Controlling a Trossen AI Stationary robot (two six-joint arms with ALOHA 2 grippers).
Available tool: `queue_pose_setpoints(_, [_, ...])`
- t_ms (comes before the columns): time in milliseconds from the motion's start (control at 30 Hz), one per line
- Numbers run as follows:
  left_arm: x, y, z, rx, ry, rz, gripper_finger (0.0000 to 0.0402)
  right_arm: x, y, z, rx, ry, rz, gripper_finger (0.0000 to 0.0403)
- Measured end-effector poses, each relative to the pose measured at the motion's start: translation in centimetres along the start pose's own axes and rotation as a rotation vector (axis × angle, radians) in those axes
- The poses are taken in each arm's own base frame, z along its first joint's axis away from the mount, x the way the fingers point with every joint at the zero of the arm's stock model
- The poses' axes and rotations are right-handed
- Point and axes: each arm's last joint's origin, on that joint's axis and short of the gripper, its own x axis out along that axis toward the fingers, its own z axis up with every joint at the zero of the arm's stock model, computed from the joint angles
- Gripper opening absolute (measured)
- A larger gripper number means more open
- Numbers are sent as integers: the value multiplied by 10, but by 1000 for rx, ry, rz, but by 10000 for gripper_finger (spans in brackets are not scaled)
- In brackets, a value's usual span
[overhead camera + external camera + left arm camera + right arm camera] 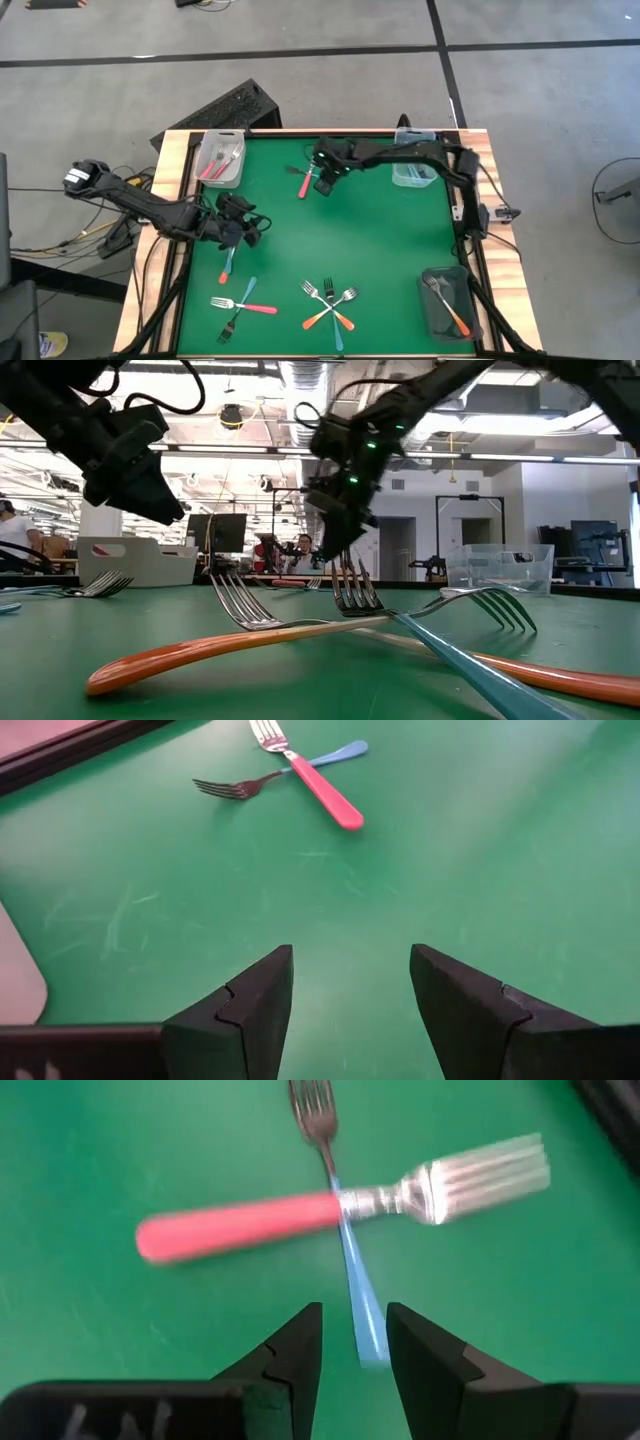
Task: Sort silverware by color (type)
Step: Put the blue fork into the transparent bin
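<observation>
The right gripper point(350, 1345) hangs just over two crossed forks near the far edge of the green mat point(400, 240). One is a pink fork point(235, 1225) and it lies on top of a blue fork point(355, 1295). The gripper's two fingers stand a little apart, with nothing between them, and the blue handle points right at the gap. From above, this pair sits near the middle of the mat's far edge, between the bin with pink forks point(222, 160) at the far left corner and the clear bin point(414, 172) at the far right corner.

More forks wait at the near side of the mat. A pink and blue crossed pair point(240, 306) lies near the left corner, and an orange and blue bunch point(330, 300) lies at the middle. One more blue fork point(229, 262) lies just under the left gripper point(350, 1010), at the mat's left side. That gripper is partly open and holds nothing. An orange fork point(448, 308) already rests in the dark bin point(470, 325) at the near right corner.

What could go wrong? The pink fork lies across the blue one. If the right gripper closes on the blue handle and lifts, the pink fork may get dragged or flipped. The slim handle could also slip out of the fingers.
</observation>
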Motion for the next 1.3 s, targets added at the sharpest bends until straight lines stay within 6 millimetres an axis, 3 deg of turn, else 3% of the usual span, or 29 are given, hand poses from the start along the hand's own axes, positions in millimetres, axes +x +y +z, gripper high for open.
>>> queue_pose_setpoints(133, [1,1,1,-1,-1,6,190,4,4,24,-61,65,-7,139])
queue_pose_setpoints(233, [1,1,0,2,1,7,190,14,4,29,-80,140,-16,139])
queue_pose_setpoints(433, [1,2,-1,12,23,5,190,40,-4,15,-94,288,-56,138])
queue_pose_setpoints(833, [1,2,-1,4,14,12,190,36,-18,11,-152,359,-69,85])
queue_pose_setpoints(1133, [1,2,0,-3,-7,23,190,32,-14,2,-213,459,-58,15])
queue_pose_setpoints(1300, [1,0,3,11,-42,17,189,32,4,-17,-223,509,-61,19])
